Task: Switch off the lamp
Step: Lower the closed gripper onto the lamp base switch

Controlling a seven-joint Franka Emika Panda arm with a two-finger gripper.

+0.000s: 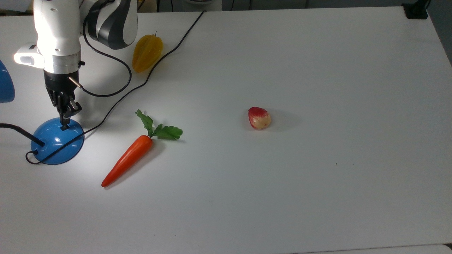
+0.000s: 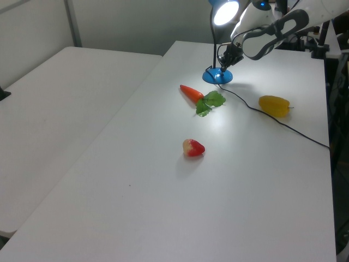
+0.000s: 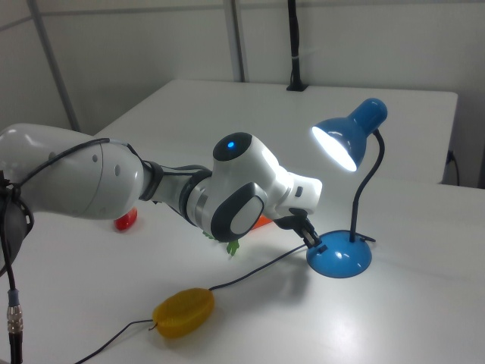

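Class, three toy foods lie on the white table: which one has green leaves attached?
The orange carrot, lying beside the blue lamp base. The yellow starfruit and the red-and-cream fruit have no leaves.

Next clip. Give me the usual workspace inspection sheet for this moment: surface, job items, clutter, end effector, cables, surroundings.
Surface: white table, bare apart from the items below.
Job's things: blue lamp, lit; its dome base sits at the top view's left edge, and its shade glows.
Clutter: toy carrot, yellow starfruit, red-and-cream fruit, all apart from the lamp.
End effector: end effector shut, tip just above the switch on top of the base.
Cables: lamp cord runs from the base past the starfruit to the far table edge; a black arm cable loops beside the wrist.
Surroundings: second white table, grey wall panels.
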